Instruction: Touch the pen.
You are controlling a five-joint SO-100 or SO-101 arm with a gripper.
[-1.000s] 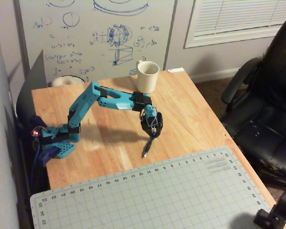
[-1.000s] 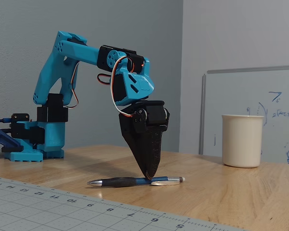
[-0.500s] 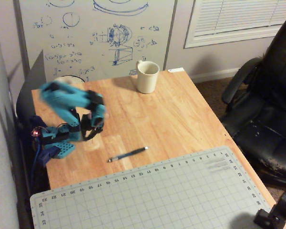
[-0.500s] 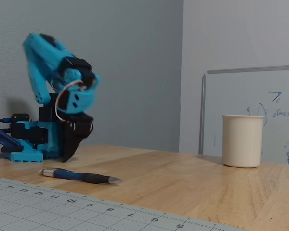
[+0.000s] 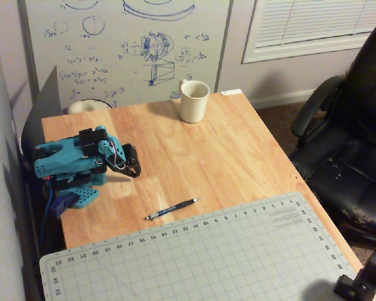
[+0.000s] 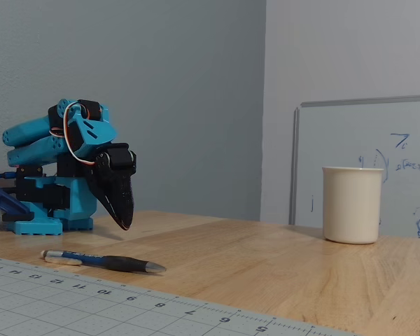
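**Arm folded at rest, pen untouched**

At the left of the overhead view the blue SO-100 arm (image 5: 72, 164) sits folded over its base near the table's left edge. Its black gripper (image 5: 133, 166) points down and hangs clear of the wooden table (image 5: 238, 150); in the fixed view the fingers come to a single tip with no gap between them, so the gripper (image 6: 125, 222) looks closed and holds nothing.

Right of and nearer the camera than the arm, the pen (image 5: 171, 209) lies flat on the bare wood, just beside the far edge of the grey cutting mat (image 5: 225, 263) and apart from the gripper. In the fixed view the pen (image 6: 105, 261) lies below and in front of the gripper tip.

Further right, near the table's far edge, a cream mug (image 5: 193, 101) stands upright, well apart from both.

Nothing of the task appears done: the whole reach down to the pen is left.
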